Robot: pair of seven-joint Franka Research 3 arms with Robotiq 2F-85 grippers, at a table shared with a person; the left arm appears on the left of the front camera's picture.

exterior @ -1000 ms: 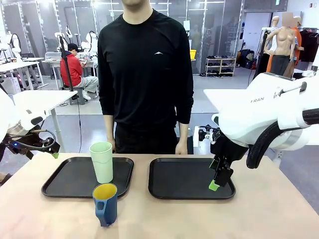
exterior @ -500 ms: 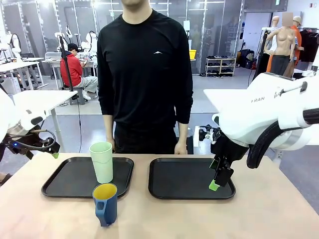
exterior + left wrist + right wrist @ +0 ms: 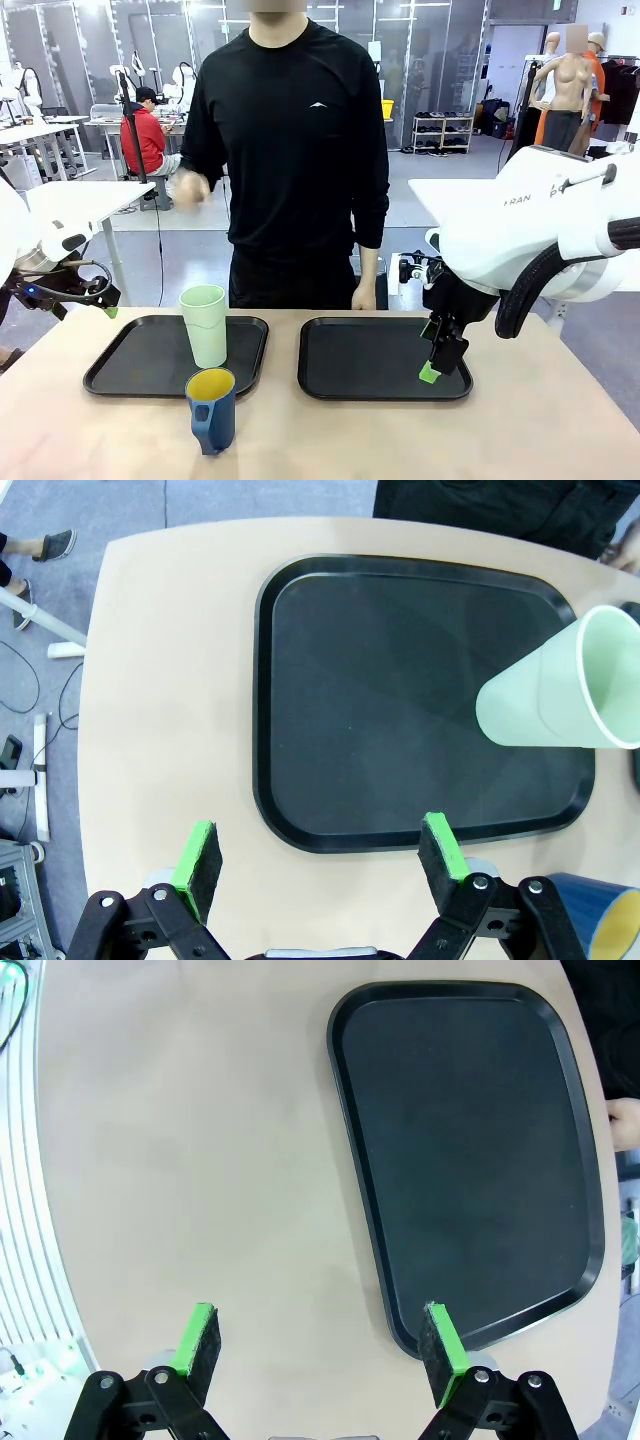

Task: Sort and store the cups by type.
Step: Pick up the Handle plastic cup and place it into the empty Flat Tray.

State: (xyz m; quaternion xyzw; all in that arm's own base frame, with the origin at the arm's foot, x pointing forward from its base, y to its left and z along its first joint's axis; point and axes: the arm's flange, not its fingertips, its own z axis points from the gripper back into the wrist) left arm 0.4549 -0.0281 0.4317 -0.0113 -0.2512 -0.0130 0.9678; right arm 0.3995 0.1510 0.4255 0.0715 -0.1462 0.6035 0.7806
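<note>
Your left gripper (image 3: 318, 842) and right gripper (image 3: 318, 1322) hang spread and empty; reaching for the mug (image 3: 211, 409) on the table could topple the tumbler (image 3: 204, 325) standing just behind it on the left tray (image 3: 138, 356)

Person's raised hand (image 3: 188, 187) blurred; blue mug (image 3: 598, 918) cut off.

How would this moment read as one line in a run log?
left gripper open, empty | right gripper open, empty | mint tumbler upright on left tray | blue mug on table before that tray | person's hand raised
</note>
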